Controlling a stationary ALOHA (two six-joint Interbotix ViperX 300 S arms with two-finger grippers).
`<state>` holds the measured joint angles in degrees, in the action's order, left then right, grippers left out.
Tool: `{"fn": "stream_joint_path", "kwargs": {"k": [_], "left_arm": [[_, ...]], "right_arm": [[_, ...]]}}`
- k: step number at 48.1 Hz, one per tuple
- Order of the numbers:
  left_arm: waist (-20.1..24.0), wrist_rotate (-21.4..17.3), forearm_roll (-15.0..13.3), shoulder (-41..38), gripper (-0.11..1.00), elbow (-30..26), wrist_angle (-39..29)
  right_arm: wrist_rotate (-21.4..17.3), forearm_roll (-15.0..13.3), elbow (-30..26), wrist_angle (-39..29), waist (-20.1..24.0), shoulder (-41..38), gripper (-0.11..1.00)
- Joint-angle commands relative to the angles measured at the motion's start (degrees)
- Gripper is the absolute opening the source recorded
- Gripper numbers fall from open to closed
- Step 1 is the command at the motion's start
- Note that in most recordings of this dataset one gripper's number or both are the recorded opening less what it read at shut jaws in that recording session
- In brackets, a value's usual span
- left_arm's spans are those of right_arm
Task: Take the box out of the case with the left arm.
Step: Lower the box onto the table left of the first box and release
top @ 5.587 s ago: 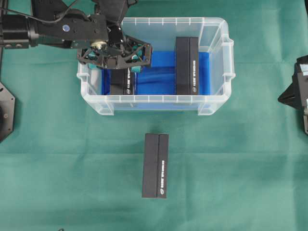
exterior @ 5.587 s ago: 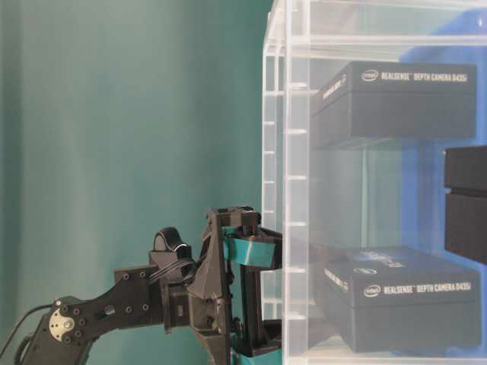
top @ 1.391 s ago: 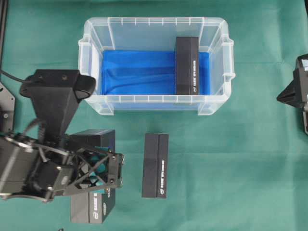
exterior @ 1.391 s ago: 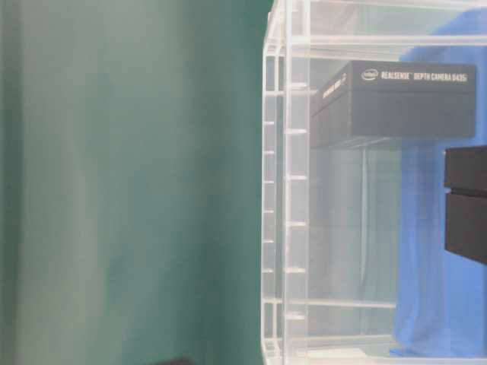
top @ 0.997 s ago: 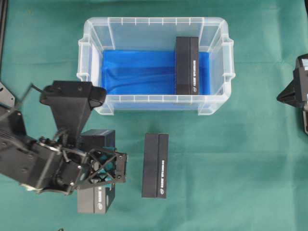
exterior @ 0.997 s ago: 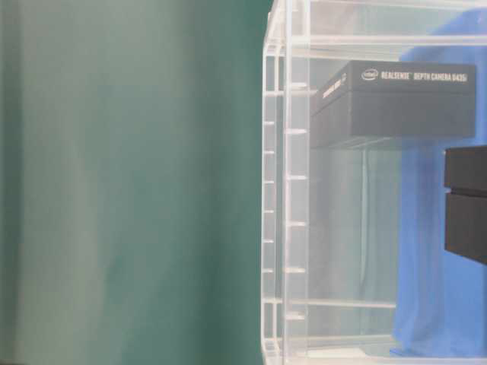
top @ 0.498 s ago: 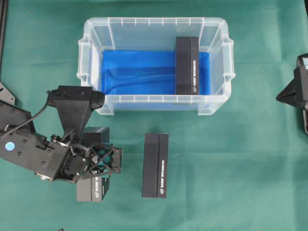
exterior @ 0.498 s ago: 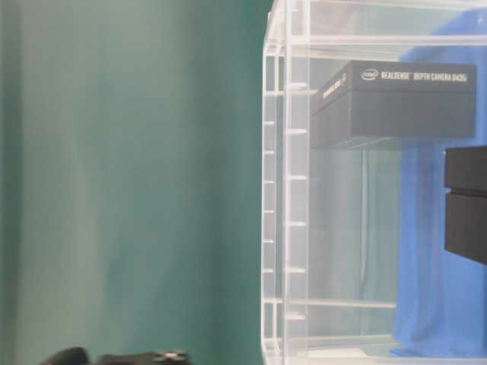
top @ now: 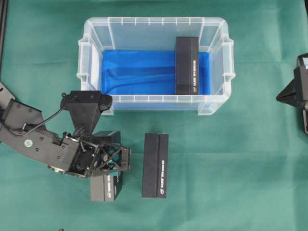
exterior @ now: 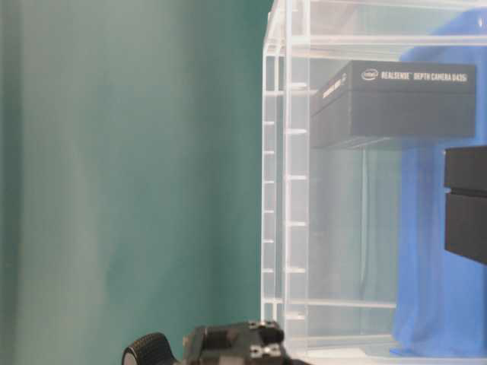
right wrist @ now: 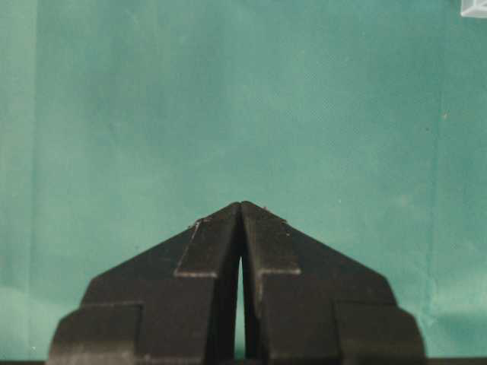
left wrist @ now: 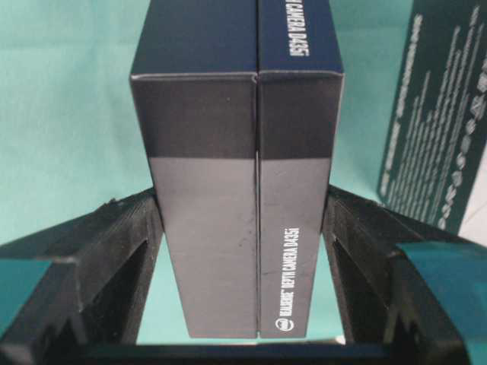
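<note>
From the left wrist camera, nearest of all, the black lattice left gripper [left wrist: 243, 228] is clamped on a long matte-black cardboard box [left wrist: 240, 167], its two fingers pressed flat against the box's long sides; the teal pads [left wrist: 441, 270] show only as slivers at the lower corners, and the box's far end is cut off by the top of the frame. At 3 o'clock in that view a second dark printed box [left wrist: 437, 114] runs off the right border, too partial to read. The overhead view gives what the wrist view cannot: the held box [top: 107, 185] is outside the case, over the green cloth table [top: 240, 168] at about 7 o'clock, with the left gripper [top: 113, 161] and its arm hiding the box's upper half, so whether it rests on the cloth or hangs above it cannot be told. Just beside it at 3 o'clock lies a matching black box on the cloth [top: 155, 165], apart from it. Farther, at 12 o'clock, the clear ribbed plastic case [top: 154, 103] with blue cloth lining [top: 137, 72] holds a third black box [top: 187, 66] at its right side. The right gripper [right wrist: 241, 220], whose wrist view shows its black fingers pressed together on nothing, is cropped at 3 o'clock overhead. The table-level view catches only the top of the left arm [exterior: 228, 346] at its bottom border.
</note>
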<state>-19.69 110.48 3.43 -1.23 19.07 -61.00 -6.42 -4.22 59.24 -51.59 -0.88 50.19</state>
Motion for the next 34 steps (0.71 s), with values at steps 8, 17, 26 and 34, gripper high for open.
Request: {"fn": "stream_joint_path", "kwargs": {"k": [8,17,26,34], "left_arm": [[0.18,-0.18,-0.7,1.05,0.61,-0.62,0.18],[0.18,-1.23,-1.05,1.14,0.61,-0.44,1.41],[0.18,-3.08,-1.76,1.14,0.61,-0.35,2.11],[0.18,-3.25,-1.76,1.23,0.7,-0.44,2.46]], "right_arm": [[-0.09,0.18,-1.58,0.18,-0.18,-0.44,0.0],[-0.09,0.18,-1.58,0.18,-0.18,-0.35,0.0],[-0.09,0.18,-1.58,0.18,-0.18,-0.35,0.0],[-0.09,0.18,-1.58,0.18,-0.18,-0.44,0.0]]}}
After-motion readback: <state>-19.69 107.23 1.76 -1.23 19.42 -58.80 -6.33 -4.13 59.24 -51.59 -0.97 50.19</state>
